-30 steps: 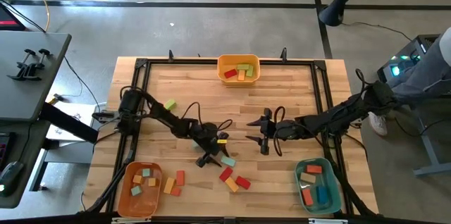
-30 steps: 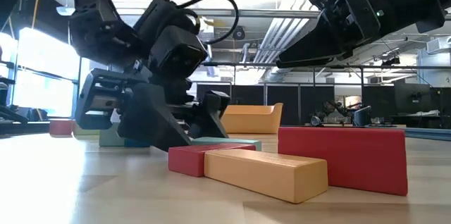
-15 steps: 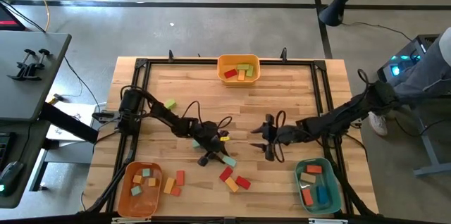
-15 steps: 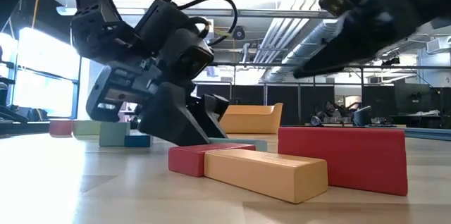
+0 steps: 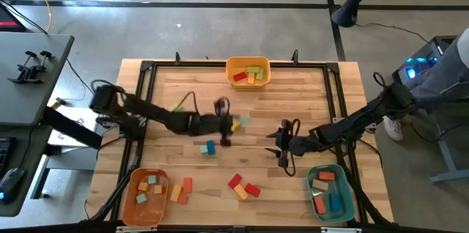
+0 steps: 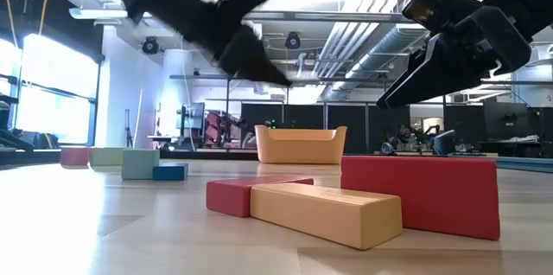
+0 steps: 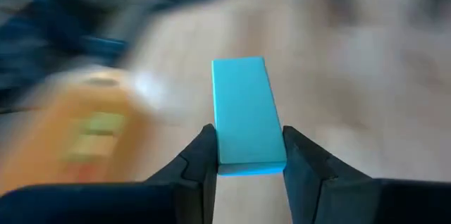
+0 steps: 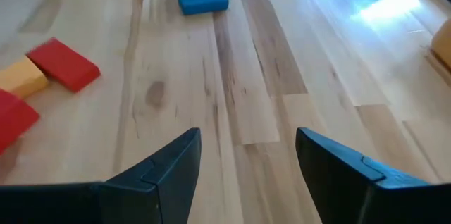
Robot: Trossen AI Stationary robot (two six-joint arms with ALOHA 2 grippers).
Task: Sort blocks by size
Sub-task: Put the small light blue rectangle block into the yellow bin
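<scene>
My left gripper is raised over the middle of the table, shut on a teal block, which also shows in the high view. My right gripper hangs open and empty above the boards, right of the middle; its fingers frame bare wood. Loose blocks lie flat on the table: a teal and a blue one, two red ones and an orange one, an orange and two red ones, and a green one. My left gripper pinches the teal block's two long sides between its two fingers, at the block's near end. The block runs on straight ahead past the fingertips. It is lifted clear of the table.
A yellow bin with blocks stands at the far edge, an orange bin with small blocks at the near left, and a teal bin with blocks at the near right. A black frame rims the table.
My left gripper has risen from the table near the red blocks with the teal block, lifted it clear, and swung fast toward the far edge and the yellow bin. My right gripper has gone a little toward the near edge and the teal bin.
</scene>
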